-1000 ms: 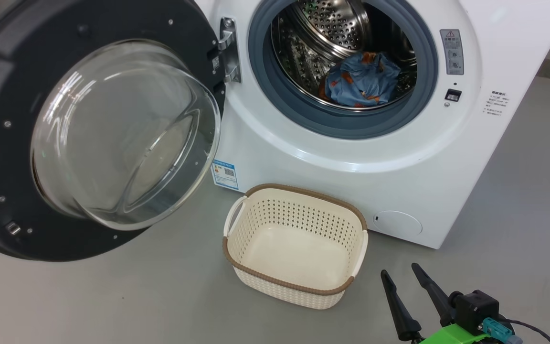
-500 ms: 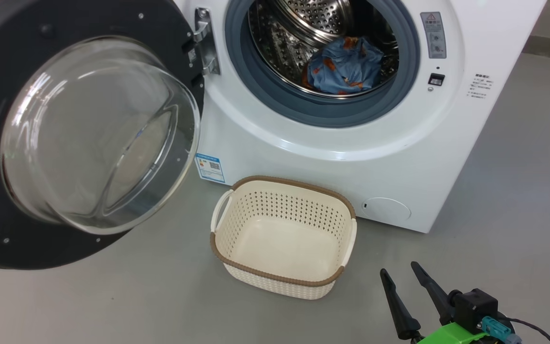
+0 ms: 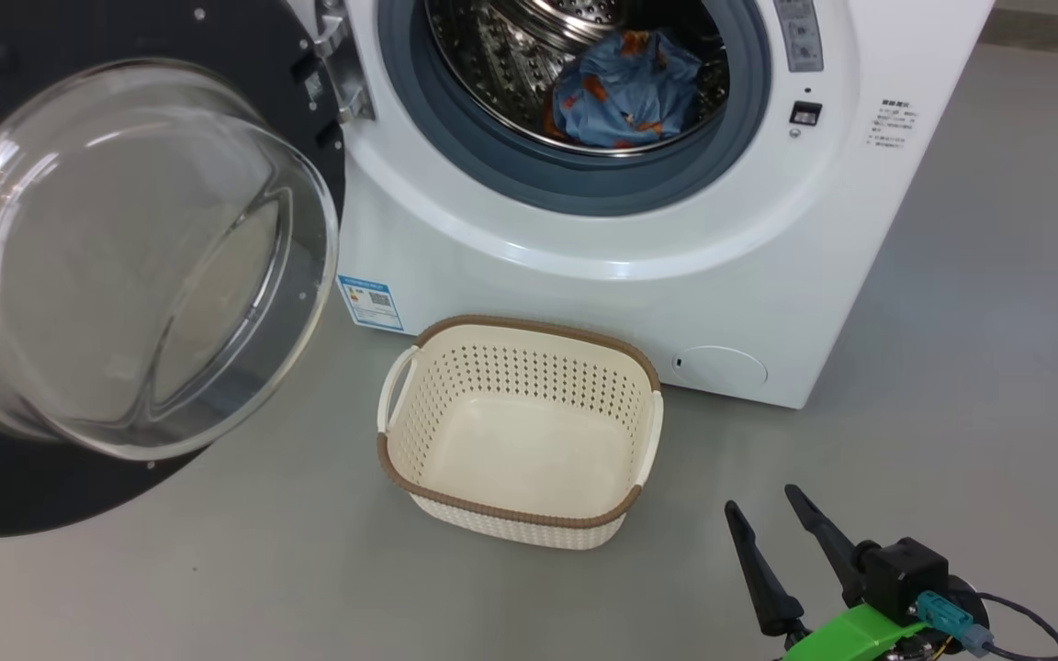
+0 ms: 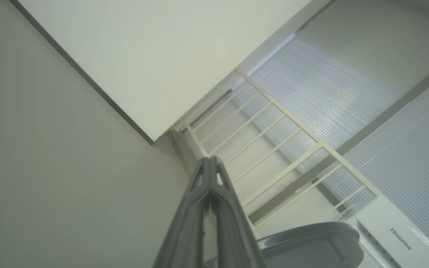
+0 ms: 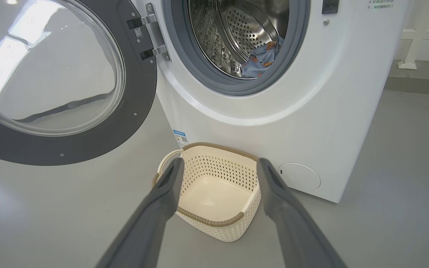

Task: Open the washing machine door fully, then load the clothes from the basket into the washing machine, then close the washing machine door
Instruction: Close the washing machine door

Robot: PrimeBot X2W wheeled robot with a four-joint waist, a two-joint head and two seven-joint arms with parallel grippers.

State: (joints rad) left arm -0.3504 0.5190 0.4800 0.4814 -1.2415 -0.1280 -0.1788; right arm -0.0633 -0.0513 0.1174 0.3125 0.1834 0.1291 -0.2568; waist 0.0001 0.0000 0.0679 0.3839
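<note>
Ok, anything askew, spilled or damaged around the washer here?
Nothing stands out. The clothes lie bundled inside the washing machine, the basket sits upright and empty in front of it, and the washing machine door hangs wide open, apparently intact.

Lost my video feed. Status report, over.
Left gripper shut, right gripper open, both empty. Clothes in drum; basket empty. Door open; washing machine mouth unobstructed.

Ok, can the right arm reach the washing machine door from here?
Probably not easily: the right gripper, open, sits low at the right, and the basket stands on the floor between it and the washing machine door, swung wide open to the left.
</note>
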